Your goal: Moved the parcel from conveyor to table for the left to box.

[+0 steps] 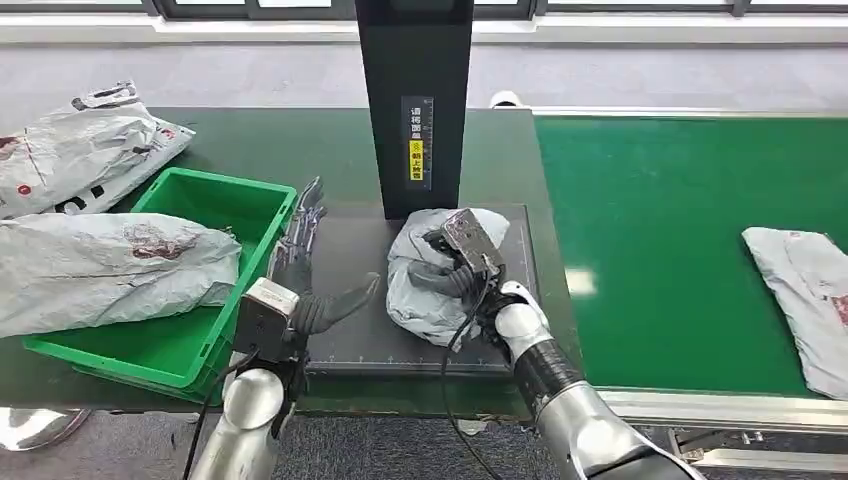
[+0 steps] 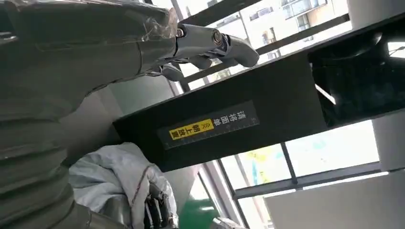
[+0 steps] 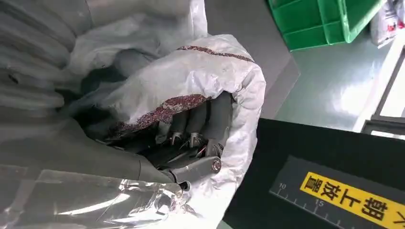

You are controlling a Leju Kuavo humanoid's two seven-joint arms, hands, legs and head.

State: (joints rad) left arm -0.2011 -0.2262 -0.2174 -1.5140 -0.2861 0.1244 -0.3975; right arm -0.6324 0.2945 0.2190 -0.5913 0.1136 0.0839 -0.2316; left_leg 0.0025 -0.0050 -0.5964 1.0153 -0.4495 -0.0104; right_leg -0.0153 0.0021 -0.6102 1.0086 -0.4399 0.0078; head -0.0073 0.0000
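Head view: the right hand (image 1: pixel 462 268) is gripping the grey parcel (image 1: pixel 432 285) on the dark mat (image 1: pixel 350 290) by the table's front edge and should release it flat, while the left hand (image 1: pixel 300 262) is waiting with fingers spread.

Both silver arms come in from below, bent forward at the elbow. The left hand (image 1: pixel 300 285) is empty and flat-ish, dark fingers (image 1: pixel 303 215) stretched out straight ahead, thick grey thumb poking off to the robot's right. The right hand (image 1: pixel 455 262) is turned over with its palm down, fingers (image 3: pixel 210 119) curled in tight, gripping the crumpled grey plastic parcel bag (image 1: pixel 425 290). A black cable runs down from the right wrist along the forearm.
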